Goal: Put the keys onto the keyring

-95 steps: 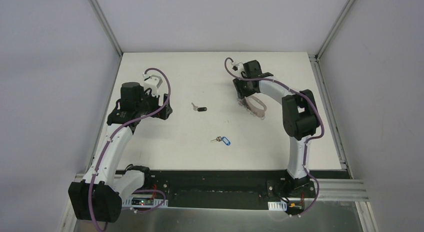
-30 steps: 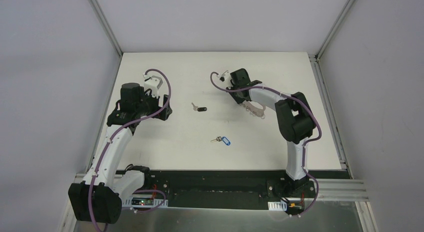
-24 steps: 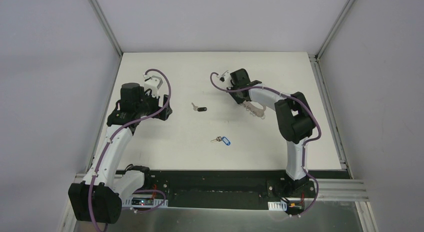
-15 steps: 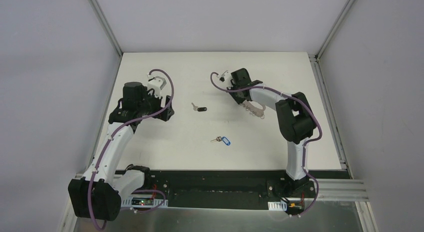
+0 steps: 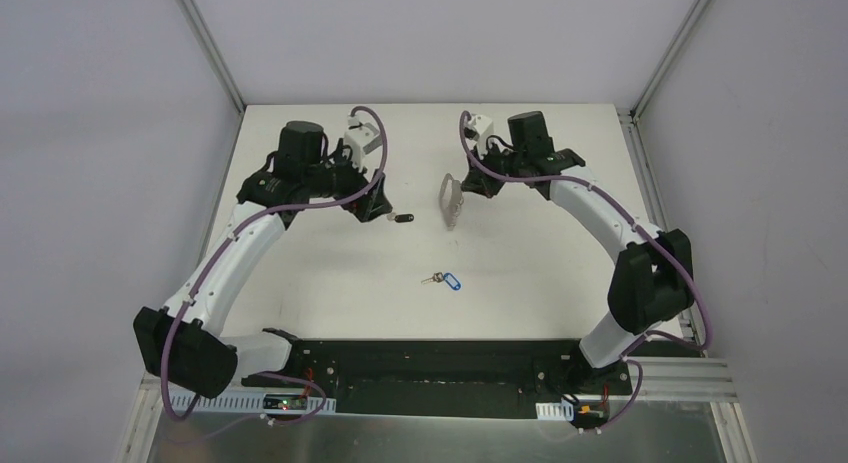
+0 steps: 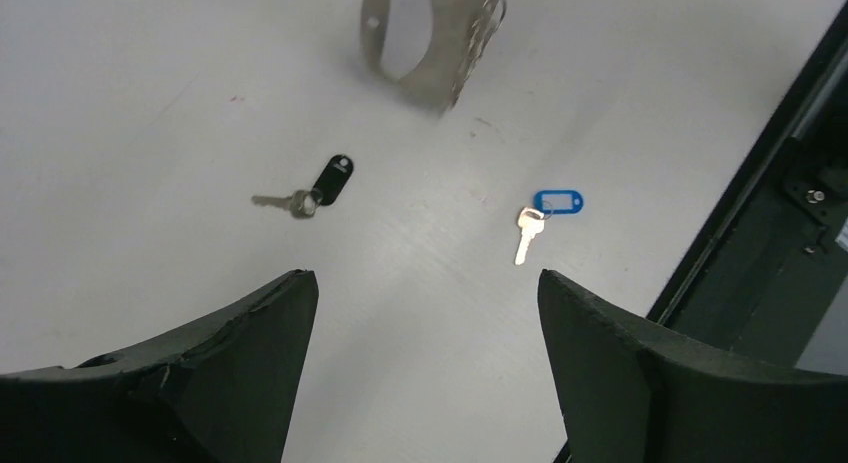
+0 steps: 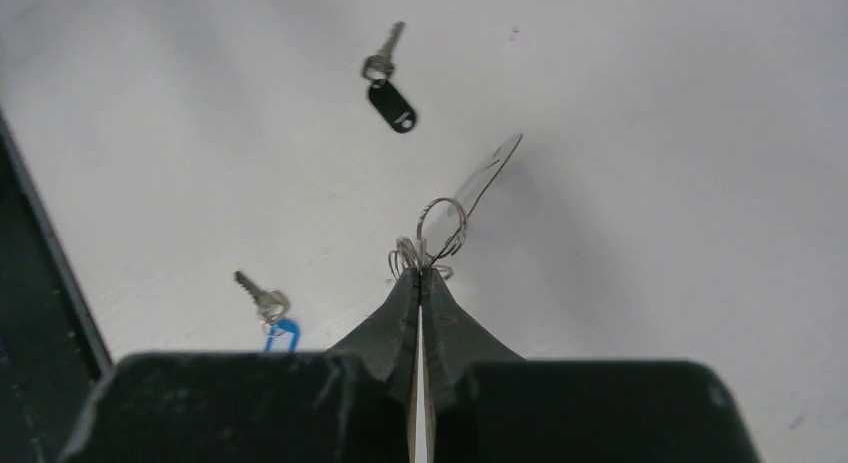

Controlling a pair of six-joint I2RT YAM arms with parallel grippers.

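The black-headed key [image 5: 403, 219] lies mid-table, and the blue-tagged key [image 5: 448, 280] lies nearer the front. My left gripper [image 5: 381, 205] hovers open just left of the black-headed key. In its wrist view both keys [image 6: 322, 186] [image 6: 548, 205] lie ahead of the empty open gripper [image 6: 422, 278]. My right gripper [image 5: 470, 186] is shut on the keyring [image 5: 452, 201], a pale loop hanging on edge above the table. In the right wrist view the gripper [image 7: 420, 273] pinches the keyring [image 7: 487, 175] by its wire clips, with the black-headed key [image 7: 390, 101] and the blue-tagged key [image 7: 268, 311] beyond.
A black rail [image 5: 430, 361] runs along the table's near edge, also visible as the dark edge [image 6: 790, 173] in the left wrist view. Grey walls with metal frame posts [image 5: 212, 45] enclose the white table [image 5: 330, 283] on three sides.
The right gripper shut on the keyring and lifted it off the table, turning it on edge and carrying it left. The left arm swung right to the black-headed key.
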